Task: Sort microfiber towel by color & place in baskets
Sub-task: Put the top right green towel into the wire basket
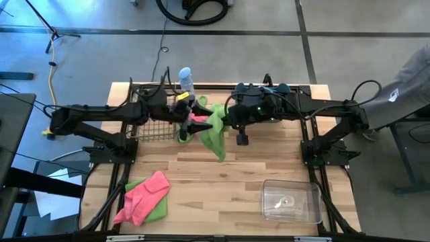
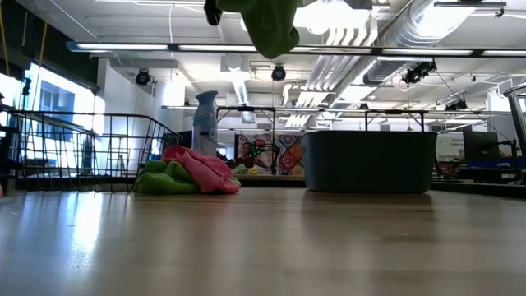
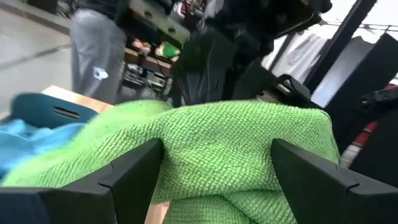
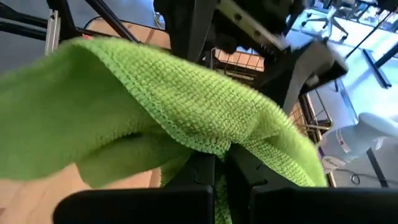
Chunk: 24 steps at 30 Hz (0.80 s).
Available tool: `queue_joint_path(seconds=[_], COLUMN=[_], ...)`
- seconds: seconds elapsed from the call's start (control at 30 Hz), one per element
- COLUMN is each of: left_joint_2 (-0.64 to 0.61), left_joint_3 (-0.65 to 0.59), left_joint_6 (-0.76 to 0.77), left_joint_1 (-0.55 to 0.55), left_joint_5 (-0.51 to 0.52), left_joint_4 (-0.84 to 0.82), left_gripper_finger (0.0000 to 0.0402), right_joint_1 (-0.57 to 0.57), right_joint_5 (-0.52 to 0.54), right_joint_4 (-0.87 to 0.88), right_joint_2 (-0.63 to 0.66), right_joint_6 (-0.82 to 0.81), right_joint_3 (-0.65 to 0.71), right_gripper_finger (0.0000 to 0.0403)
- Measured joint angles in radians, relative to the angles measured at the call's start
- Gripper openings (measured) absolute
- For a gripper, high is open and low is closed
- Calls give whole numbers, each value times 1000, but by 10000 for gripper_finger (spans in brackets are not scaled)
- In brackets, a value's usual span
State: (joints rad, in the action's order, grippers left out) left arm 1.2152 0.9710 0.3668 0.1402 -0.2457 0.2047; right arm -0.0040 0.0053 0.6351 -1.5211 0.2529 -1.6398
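Right tool [image 4: 217, 171] clamped on raised green towel [image 1: 216, 131], left tool [image 3: 214, 168] apart beside it

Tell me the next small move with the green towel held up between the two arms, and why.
Probably the left tool should close and take hold: it stands open around the green towel, while the right tool is shut on it. Then the right tool can let go, and the left arm can likely carry it on.
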Motion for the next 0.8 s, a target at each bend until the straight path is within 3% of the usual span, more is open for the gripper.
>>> queue_joint_path(seconds=[0.23, 0.43, 0.8], left_joint_2=[16, 16, 16], left_joint_3=[0, 0, 0], left_joint_6=[47, 52, 50], left_joint_1=[-1, 2, 2], left_joint_5=[-46, -193, -232], left_joint_4=[24, 117, 104], left_gripper_finger=[292, 292, 281], right_joint_1=[4, 8, 6], right_joint_5=[-129, -131, -98], right_joint_4=[-90, -182, -270], right_joint_2=[0, 0, -51], right_joint_6=[53, 116, 130], right_joint_3=[0, 0, 0], right_gripper_finger=[0, 0, 0])
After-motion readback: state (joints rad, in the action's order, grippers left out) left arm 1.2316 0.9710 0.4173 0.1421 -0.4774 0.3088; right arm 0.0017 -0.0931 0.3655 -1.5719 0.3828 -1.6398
